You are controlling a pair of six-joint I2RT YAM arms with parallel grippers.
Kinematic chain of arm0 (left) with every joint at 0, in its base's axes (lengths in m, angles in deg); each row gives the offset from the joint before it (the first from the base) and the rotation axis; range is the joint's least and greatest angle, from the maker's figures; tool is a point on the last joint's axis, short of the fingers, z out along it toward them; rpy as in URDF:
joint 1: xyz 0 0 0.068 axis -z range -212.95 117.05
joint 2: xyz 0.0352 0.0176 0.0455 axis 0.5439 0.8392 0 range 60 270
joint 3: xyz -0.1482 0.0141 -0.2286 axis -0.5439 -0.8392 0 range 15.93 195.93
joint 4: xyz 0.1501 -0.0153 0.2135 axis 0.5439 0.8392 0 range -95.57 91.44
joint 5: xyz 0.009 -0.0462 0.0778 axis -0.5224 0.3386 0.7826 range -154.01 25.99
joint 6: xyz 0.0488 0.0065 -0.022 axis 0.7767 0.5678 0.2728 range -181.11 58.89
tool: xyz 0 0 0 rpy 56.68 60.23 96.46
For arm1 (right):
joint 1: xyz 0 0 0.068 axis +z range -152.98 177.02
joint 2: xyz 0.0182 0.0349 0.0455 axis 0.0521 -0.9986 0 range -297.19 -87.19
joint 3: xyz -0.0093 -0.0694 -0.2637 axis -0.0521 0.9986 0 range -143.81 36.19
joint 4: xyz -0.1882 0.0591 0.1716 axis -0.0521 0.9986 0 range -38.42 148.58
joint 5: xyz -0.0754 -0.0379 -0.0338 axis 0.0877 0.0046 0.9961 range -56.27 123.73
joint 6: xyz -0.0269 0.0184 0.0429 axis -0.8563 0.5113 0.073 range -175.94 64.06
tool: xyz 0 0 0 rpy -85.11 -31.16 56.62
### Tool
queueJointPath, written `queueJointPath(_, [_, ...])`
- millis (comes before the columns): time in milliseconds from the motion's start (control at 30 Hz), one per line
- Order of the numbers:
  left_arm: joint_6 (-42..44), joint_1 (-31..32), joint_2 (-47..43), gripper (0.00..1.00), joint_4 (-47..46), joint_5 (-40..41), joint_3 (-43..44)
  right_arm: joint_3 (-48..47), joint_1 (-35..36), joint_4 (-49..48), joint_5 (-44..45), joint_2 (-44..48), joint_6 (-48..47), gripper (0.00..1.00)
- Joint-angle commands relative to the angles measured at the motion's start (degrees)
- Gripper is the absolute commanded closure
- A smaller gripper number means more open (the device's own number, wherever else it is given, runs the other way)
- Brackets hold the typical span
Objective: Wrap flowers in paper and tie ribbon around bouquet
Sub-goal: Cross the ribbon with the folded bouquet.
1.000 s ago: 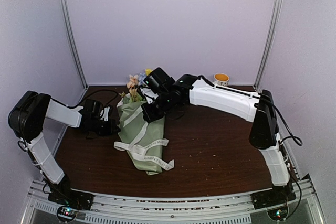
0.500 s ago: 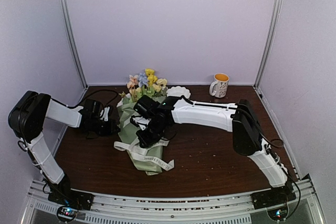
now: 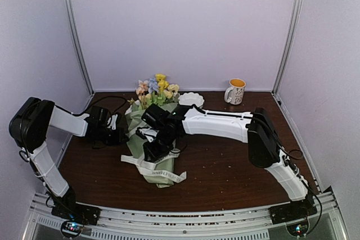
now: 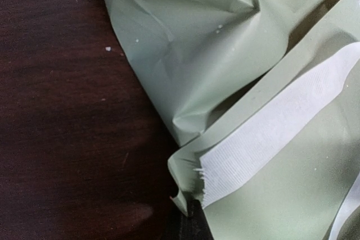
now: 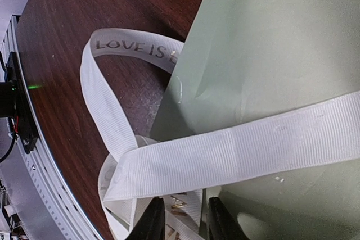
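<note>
Wrapping done — pastel flowers rolled in sage-green paper on dark table. Cream printed ribbon draped across, seemingly not yet tied — right pincer slightly apart over it, left pincer closed at paper's edge.

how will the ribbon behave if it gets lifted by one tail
Probably floppy: the ribbon lies in loose loops and drapes over the paper. Likely very light, being thin woven tape. Its ribbed weave may grip fairly well, but a tug could drag the loops across the table.
</note>
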Motion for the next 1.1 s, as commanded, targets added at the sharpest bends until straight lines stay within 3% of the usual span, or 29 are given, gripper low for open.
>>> queueJointPath(0, [0.97, -0.02, 3.70, 1.00, 8.40, 3.09, -1.60, -1.29, 1.30, -0.27, -0.43, -1.45, 0.41, 0.72])
queueJointPath(233, [0.98, -0.03, 3.90, 1.00, 8.57, 3.00, -1.46, -1.81, 2.22, 3.91, 0.88, -1.62, -2.21, 0.74])
queueJointPath(433, [0.98, 0.00, 3.90, 1.00, 8.70, 3.05, -1.44, -2.09, 2.39, 4.40, 4.27, 0.12, -3.36, 1.00])
queueJointPath(800, [0.97, -0.03, 3.96, 1.00, 8.77, 3.11, -1.39, -1.27, -2.16, 4.02, 12.81, 7.40, -2.99, 1.00])
queueJointPath(1067, [1.03, -0.04, 3.93, 1.00, 8.75, 3.09, -1.36, 1.41, -1.37, 3.16, 6.58, 8.61, -7.84, 0.97])
